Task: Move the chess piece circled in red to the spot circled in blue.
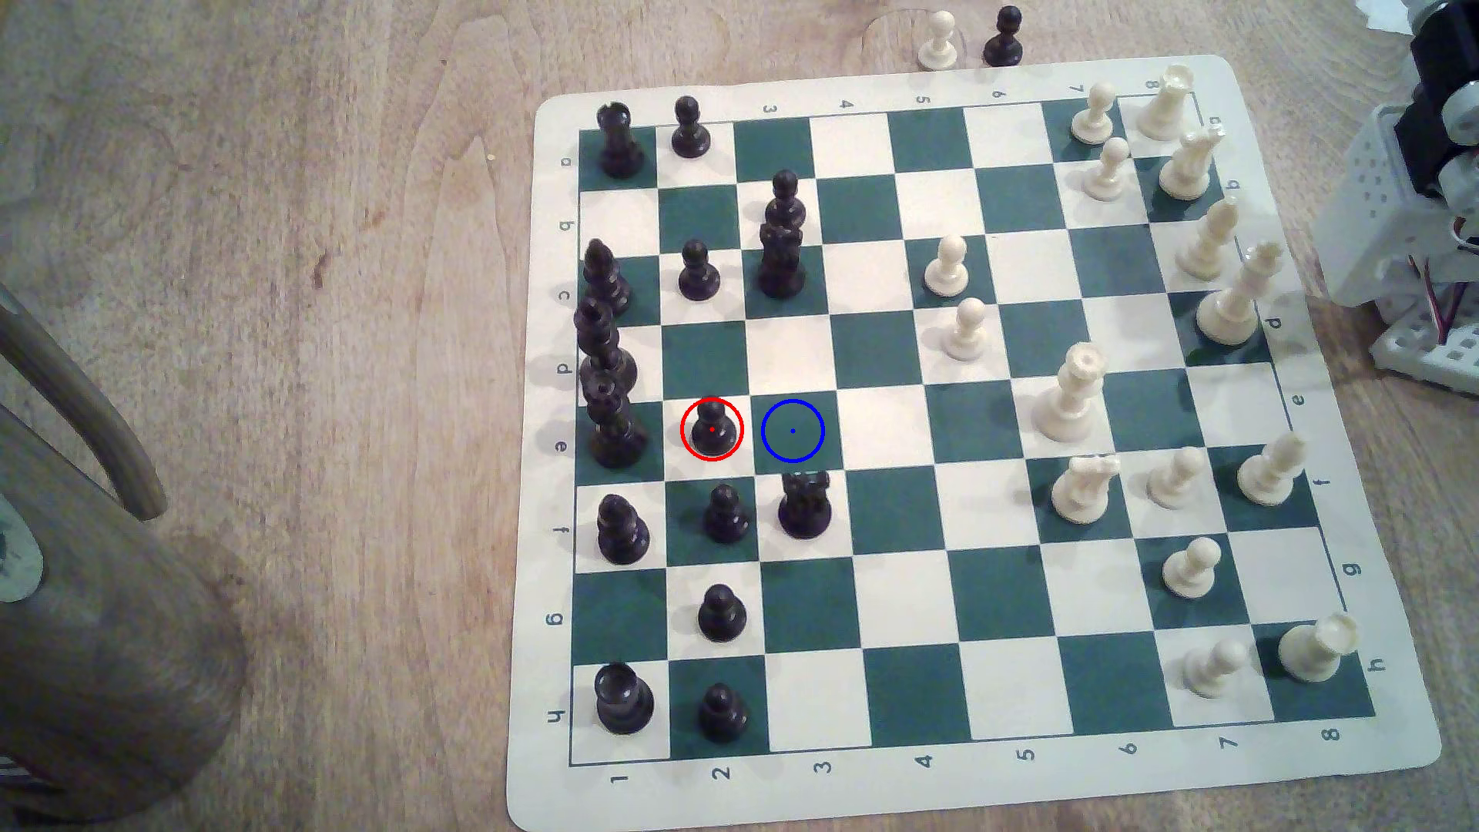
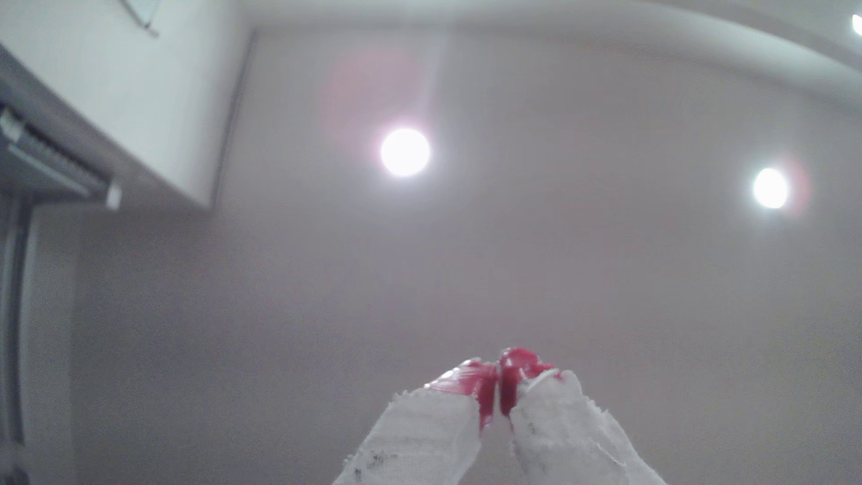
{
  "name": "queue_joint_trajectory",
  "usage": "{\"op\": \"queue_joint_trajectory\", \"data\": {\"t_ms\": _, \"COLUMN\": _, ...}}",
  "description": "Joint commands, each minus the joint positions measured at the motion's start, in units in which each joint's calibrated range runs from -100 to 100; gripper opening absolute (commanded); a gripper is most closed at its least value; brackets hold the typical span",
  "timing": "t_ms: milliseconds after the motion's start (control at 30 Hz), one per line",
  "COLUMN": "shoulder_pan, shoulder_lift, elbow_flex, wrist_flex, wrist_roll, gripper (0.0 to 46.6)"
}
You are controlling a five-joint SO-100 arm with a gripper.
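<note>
Wooden tabletop carries a green-and-cream chess mat, and a brown rounded object with a curved bar stands at the exterior view's left edge. On the mat, the black pawn ringed in red stands upright on a cream square in row e, column 2; the dark green square ringed in blue lies just beside it toward the exterior view's right and holds nothing. Seven black pawns stand on the board, all but one in column 2, and seven cream pawns are on the board's right half. Off the mat, beyond its far edge, stand one cream pawn and one black pawn. The arm's white base sits at the exterior view's right edge, well apart from the ringed pawn. In the wrist view the gripper points at a ceiling with two round lamps; its red-tipped white fingers are pressed together with nothing between them.
</note>
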Motion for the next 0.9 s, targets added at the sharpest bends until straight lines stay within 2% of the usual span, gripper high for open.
{"op": "queue_joint_trajectory", "data": {"t_ms": 0, "shoulder_pan": 0.0, "shoulder_lift": -0.1, "elbow_flex": 1.0, "wrist_flex": -1.1, "wrist_roll": 0.1, "gripper": 0.1}}
{"op": "queue_joint_trajectory", "data": {"t_ms": 767, "shoulder_pan": 0.0, "shoulder_lift": -0.1, "elbow_flex": 1.0, "wrist_flex": -1.1, "wrist_roll": 0.1, "gripper": 0.1}}
{"op": "queue_joint_trajectory", "data": {"t_ms": 867, "shoulder_pan": -3.7, "shoulder_lift": -0.1, "elbow_flex": 1.1, "wrist_flex": 0.9, "wrist_roll": 0.1, "gripper": 0.1}}
